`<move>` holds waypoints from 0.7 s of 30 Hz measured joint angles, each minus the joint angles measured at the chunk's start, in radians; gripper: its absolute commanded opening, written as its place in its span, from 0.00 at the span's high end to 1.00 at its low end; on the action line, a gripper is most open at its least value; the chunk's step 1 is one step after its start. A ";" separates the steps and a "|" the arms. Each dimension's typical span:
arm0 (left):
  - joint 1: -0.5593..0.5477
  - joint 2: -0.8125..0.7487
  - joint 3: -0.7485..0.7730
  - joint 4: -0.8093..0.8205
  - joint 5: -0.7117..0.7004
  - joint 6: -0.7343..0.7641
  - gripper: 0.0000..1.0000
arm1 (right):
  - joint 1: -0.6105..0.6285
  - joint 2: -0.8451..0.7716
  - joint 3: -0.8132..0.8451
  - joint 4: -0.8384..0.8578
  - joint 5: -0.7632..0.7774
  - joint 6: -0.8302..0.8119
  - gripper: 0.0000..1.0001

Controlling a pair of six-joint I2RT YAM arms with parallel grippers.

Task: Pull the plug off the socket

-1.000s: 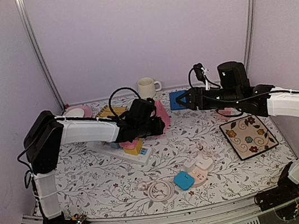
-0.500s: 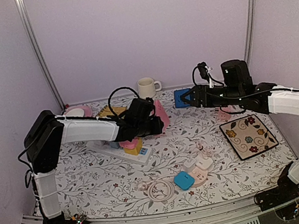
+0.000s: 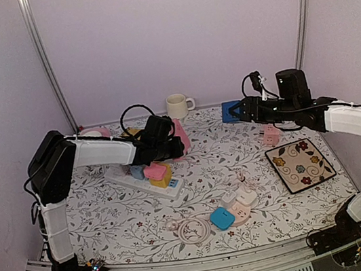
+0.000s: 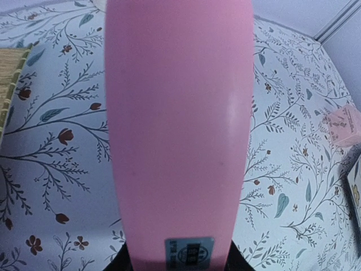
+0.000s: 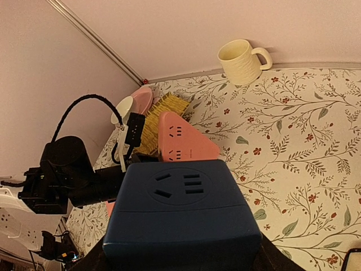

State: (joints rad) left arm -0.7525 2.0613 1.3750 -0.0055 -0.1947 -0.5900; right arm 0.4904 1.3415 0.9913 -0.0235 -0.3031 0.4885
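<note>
The pink socket point(image 3: 180, 135) is a flat wedge-shaped strip, and my left gripper point(image 3: 166, 146) is shut on its near end at the back left of the table. In the left wrist view the socket point(image 4: 179, 124) fills the middle, with dark fingertips point(image 4: 119, 258) at its lower edges. The plug point(image 3: 231, 111) is a dark blue cube, held off the table in my right gripper point(image 3: 244, 110), which is shut on it. It hangs well to the right of the socket, not touching it. The right wrist view shows the plug point(image 5: 180, 209) close up and the socket point(image 5: 185, 142) beyond it.
A white power strip point(image 3: 127, 179) with pink, yellow and blue plugs lies below the left gripper. A cream mug point(image 3: 177, 106) stands at the back. A patterned square plate point(image 3: 300, 164) and a small pink cube point(image 3: 271, 136) are on the right. White adapters, a light blue cube point(image 3: 222, 218) and a coiled cable point(image 3: 192, 230) lie in front.
My right gripper has carried the blue plug to the right, widening the gap to the socket. My left gripper has shifted the pink socket slightly left and back.
</note>
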 measured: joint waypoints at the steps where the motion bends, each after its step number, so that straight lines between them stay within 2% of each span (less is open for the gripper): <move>1: 0.002 0.000 -0.001 0.001 0.004 0.001 1.00 | -0.006 0.010 0.001 0.005 -0.008 -0.003 0.96; 10: 0.000 -0.012 -0.025 0.038 0.084 0.016 1.00 | -0.177 0.301 0.135 0.022 -0.076 -0.031 0.95; 16: -0.016 -0.038 -0.039 0.056 0.154 0.029 1.00 | -0.266 0.576 0.277 0.023 -0.124 -0.041 0.86; 18: -0.025 -0.042 -0.039 0.066 0.180 0.034 1.00 | -0.288 0.660 0.333 0.015 -0.149 -0.041 0.79; 21: -0.038 -0.042 -0.039 0.074 0.225 0.040 1.00 | -0.309 0.739 0.398 0.000 -0.177 -0.040 0.58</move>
State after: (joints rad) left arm -0.7902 2.0197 1.3365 0.0685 0.0303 -0.5499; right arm 0.1814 2.0808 1.3891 -0.0235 -0.4797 0.4484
